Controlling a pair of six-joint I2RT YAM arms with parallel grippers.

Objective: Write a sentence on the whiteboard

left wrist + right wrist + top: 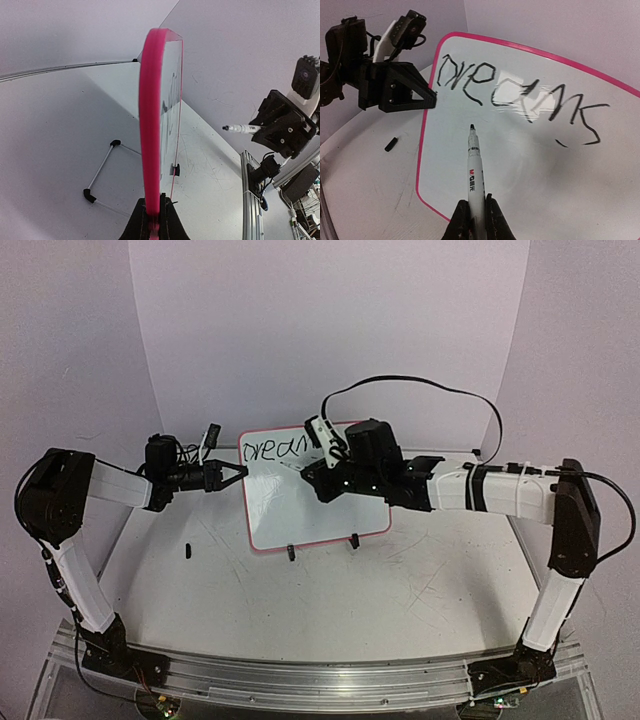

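Observation:
The whiteboard (290,512) has a pink frame and stands tilted at mid-table on two black clip feet (291,553). Black handwriting on its top line reads "dreams" (275,450), also clear in the right wrist view (520,92); below it the board is blank. My left gripper (232,476) is shut on the board's left frame edge (150,125). My right gripper (318,476) is shut on a white marker (475,175). Its black tip (472,127) points at the blank area under the start of the word. I cannot tell if it touches.
A small black marker cap (187,549) lies on the table left of the board. A wire stand (102,172) with black corners shows behind the board. White walls curve round the back. An aluminium rail (300,680) runs along the near edge.

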